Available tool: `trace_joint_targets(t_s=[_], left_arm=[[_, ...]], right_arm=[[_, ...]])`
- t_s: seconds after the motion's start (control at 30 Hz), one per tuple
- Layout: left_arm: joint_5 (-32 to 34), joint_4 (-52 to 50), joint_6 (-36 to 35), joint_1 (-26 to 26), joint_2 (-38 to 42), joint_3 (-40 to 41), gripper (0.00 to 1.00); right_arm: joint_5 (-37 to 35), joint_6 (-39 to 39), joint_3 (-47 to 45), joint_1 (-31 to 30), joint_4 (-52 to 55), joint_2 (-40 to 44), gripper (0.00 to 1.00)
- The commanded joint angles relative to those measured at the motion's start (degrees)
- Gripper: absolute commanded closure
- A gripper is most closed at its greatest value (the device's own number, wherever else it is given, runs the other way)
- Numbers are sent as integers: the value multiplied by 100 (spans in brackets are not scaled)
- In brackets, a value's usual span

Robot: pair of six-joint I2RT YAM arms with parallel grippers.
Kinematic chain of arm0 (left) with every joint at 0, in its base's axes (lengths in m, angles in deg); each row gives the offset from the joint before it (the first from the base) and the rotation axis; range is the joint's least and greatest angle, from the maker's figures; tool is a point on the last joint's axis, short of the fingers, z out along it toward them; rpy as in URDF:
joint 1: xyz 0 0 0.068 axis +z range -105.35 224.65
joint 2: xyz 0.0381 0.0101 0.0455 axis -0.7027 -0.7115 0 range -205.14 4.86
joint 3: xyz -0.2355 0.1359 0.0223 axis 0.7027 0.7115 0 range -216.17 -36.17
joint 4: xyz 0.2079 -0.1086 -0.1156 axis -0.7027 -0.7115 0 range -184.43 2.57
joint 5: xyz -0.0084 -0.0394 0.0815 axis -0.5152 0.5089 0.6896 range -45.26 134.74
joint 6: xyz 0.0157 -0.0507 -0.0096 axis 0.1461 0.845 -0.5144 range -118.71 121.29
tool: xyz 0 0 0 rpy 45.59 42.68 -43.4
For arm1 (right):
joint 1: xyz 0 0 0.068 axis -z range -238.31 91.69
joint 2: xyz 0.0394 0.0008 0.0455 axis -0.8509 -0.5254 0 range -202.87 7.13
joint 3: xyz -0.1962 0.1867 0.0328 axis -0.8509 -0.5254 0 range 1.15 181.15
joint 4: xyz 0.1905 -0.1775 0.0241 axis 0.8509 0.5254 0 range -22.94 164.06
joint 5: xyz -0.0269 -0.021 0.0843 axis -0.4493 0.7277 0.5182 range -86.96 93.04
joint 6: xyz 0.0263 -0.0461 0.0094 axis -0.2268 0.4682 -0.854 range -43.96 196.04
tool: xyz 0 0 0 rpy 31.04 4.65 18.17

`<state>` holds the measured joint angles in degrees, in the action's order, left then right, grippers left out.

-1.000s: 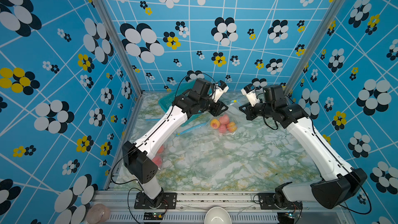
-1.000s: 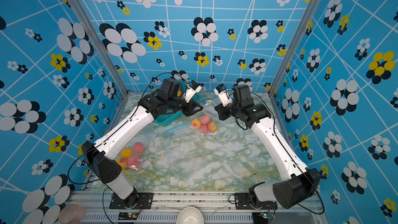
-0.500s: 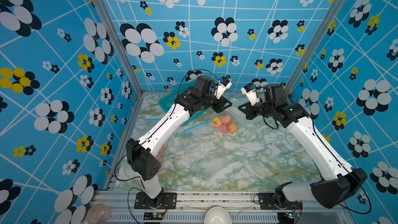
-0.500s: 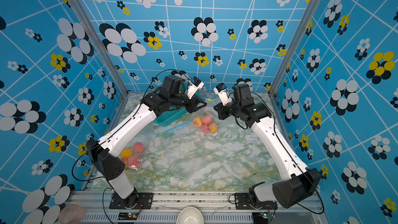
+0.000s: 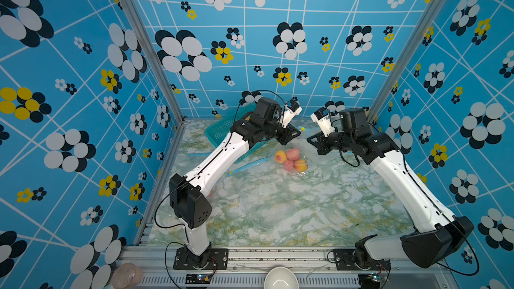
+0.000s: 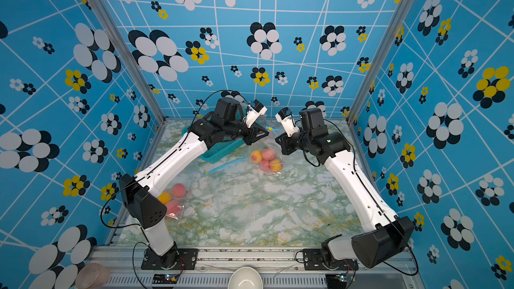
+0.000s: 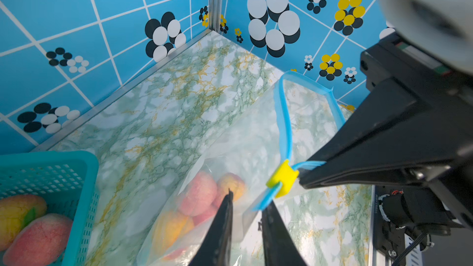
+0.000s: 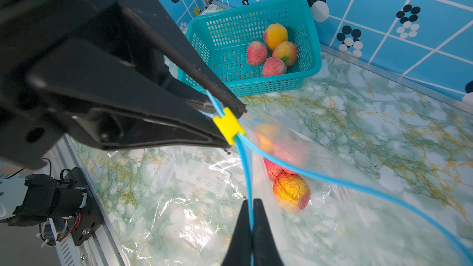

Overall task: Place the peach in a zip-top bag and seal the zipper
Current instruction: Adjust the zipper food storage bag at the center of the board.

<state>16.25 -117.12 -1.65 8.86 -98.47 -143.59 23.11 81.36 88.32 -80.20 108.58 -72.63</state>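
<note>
Four peaches (image 5: 292, 153) lie inside the zip-top bag (image 7: 250, 136) (mouth unsealed); right gripper (image 8: 251, 202) is clamped on its blue zipper strip (image 8: 247, 170), left gripper (image 7: 247, 200) straddles the strip's end; whether it pinches is unclear.

Left end effector (image 7: 247, 198) has shifted closer to the right end effector (image 8: 252, 200); its jaws narrowed.

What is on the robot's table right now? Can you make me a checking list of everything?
Surface: marble-look table.
Job's things: zip-top bag holds peaches, mouth open; yellow slider at one end.
Clutter: teal basket holding more peaches; spare clear bags; second peach bag.
Grippers: left gripper jaws slightly apart, straddling the zipper beside the slider; right gripper shut on the zipper.
Cables: black cables loop off both arms.
Surroundings: blue flowered walls; white bowl outside the front rail.
</note>
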Motion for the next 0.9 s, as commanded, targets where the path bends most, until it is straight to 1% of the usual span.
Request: trace_joint_targets(t_s=[0.0, 0.07, 0.13, 0.23, 0.33, 0.43, 0.47, 0.53, 0.73, 0.87], left_arm=[[-213, 172, -101, 19, -82, -218, 86], [-233, 196, -103, 28, -73, -205, 93], [-219, 223, -66, 37, -59, -188, 100], [-224, 219, 12, 46, -51, -183, 100], [-262, 231, 34, 38, -56, -159, 100], [-295, 251, 57, 37, -65, -164, 100], [-304, 249, 60, 37, -65, -157, 100], [-332, 245, 57, 37, -49, -168, 100], [-332, 163, -21, 37, -22, -192, 100], [-322, 121, -71, 37, -3, -192, 100]], right_arm=[[50, -5, 172, 1, 140, -57, 100], [-11, 0, 202, 1, 173, -57, 100], [-161, 21, 294, 8, 234, -34, 94], [-138, 112, 386, 99, 91, 254, 83], [-38, 170, 359, 150, -380, 602, 78], [235, 229, 399, 150, -623, 547, 77], [317, 250, 614, 150, -661, 474, 77], [438, 406, 720, 142, -688, 273, 77], [936, 837, 977, 152, -614, -189, 76], [1050, 998, 1210, 149, -398, -466, 76]])
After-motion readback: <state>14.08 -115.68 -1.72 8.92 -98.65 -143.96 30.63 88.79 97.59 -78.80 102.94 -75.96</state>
